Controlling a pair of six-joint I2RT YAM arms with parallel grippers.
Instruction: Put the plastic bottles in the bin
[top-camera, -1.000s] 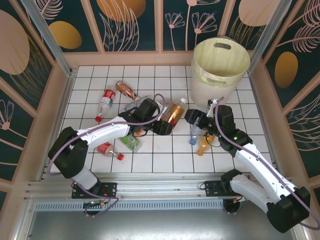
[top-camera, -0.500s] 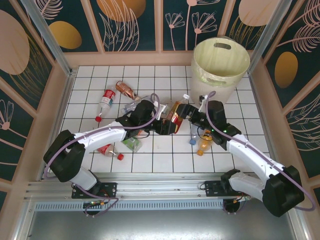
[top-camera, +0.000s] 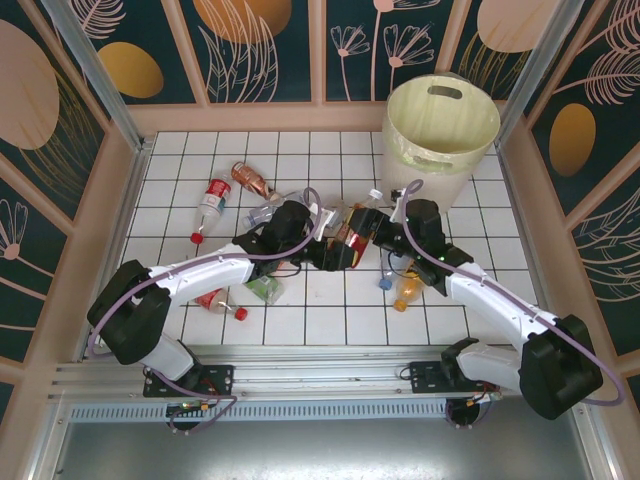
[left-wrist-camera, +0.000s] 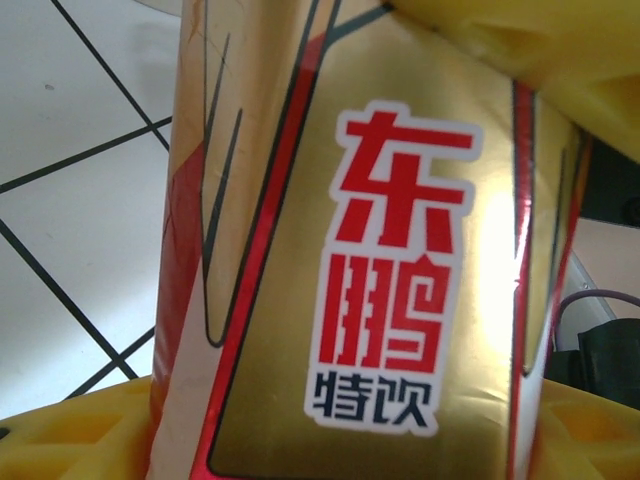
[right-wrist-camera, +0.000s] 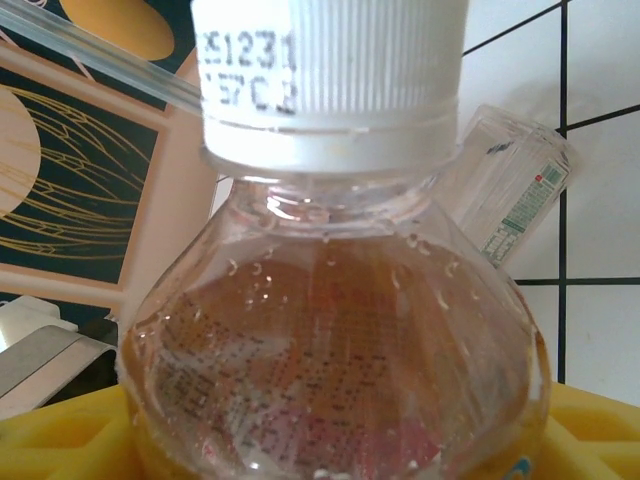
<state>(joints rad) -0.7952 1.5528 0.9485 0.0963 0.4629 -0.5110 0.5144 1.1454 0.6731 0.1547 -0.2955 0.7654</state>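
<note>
A gold-and-red labelled bottle (top-camera: 351, 226) with a white cap is held above the tiles at mid-table, with my left gripper (top-camera: 336, 248) shut on its lower body. Its label (left-wrist-camera: 400, 250) sits between yellow pads (left-wrist-camera: 80, 430) in the left wrist view. My right gripper (top-camera: 379, 233) grips the same bottle at its shoulder. There the clear shoulder (right-wrist-camera: 330, 330) sits tight between yellow pads (right-wrist-camera: 60, 440), below the cap (right-wrist-camera: 330, 70). The cream bin (top-camera: 440, 130) stands at the back right. A blue-capped bottle (top-camera: 387, 270) and an orange bottle (top-camera: 407, 290) lie under the right arm.
More bottles lie on the white tiles at left: a red-labelled one (top-camera: 211, 201), an amber one (top-camera: 250, 180), a clear one (top-camera: 263, 213), a green-labelled one (top-camera: 262, 288) and a red one (top-camera: 216, 298). A clear bottle (right-wrist-camera: 510, 190) lies behind the held one. Patterned walls enclose the tiles.
My right gripper swung left from beside the bin's base to the held bottle's cap end and closed around its shoulder. The left gripper has kept hold, shifting slightly.
</note>
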